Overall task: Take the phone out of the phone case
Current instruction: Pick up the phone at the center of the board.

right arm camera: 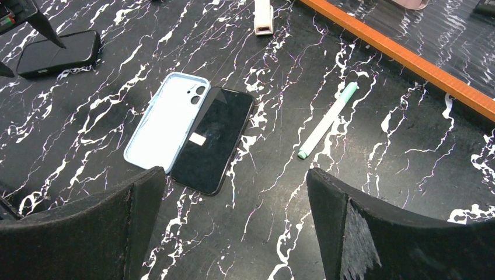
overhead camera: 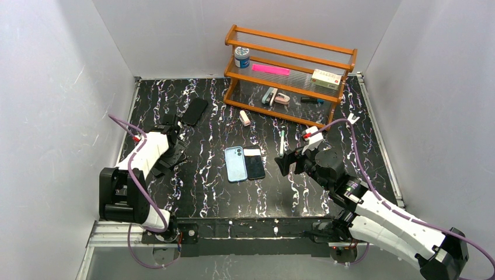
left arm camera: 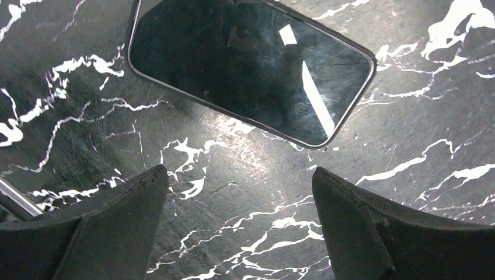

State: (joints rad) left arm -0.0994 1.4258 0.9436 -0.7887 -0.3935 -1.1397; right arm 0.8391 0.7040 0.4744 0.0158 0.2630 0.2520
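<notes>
R gripper hangs wide open, nothing between its fingers, above bare table to the right of the phone/case pair. L gripper is also spread wide & empty, low over the table's left part. A second dark phone lies screen-up just beyond its tips, apart from them.

Task item: phone lies flat, screen up, mid-table, right beside the light-blue phone case. The case shows its inner side & camera cutout, i.e. nothing in it. The phone's long edge meets or slightly overlaps the case's edge; can't tell if it rests on the rim.

Judgement: extraction looks basically done, w/ only a clean finish left.
- If R arm backs off, lift straight up first so the fingers don't sweep the phone or nudge the case.
- If the pair needs separating, pinch the phone across its short width near mid-length, raise it a bit, then shift it away from the case. Don't drag glass over the rim.
- Watch the green pen to the phone's right; it'd roll if clipped.
- L arm: its phone looks thick-edged from the R wrist view, maybe cased, can't tell. Any grip there should be centred, w/ tips clear of the screen.
</notes>
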